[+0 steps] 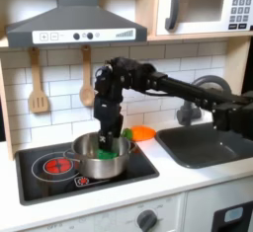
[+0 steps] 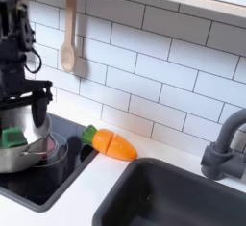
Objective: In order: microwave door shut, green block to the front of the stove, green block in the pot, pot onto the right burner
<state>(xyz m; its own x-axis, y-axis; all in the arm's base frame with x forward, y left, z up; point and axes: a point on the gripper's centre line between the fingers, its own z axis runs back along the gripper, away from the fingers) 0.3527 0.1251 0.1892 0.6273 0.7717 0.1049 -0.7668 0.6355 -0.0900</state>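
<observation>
Nearest, the pot was seen on the stove with the green block inside; the microwave door was shut. Dragging remained. The gripper reached into the pot; its opening could not be told.

The arm is black all over, built of boxy matte segments joined at blocky motor housings, and in the first exterior view it reads as 1 long link and 1 shorter link. Its surfaces catch dull grey highlights along the edges. Thin dark cables run beside the links near the joints. The hand is black as well, narrow and made of flat plates. In the second exterior view the hand shows stacked black blocks with small recesses that may be screws, and 2 slim dark fingers; markings are too blurred to read.
</observation>
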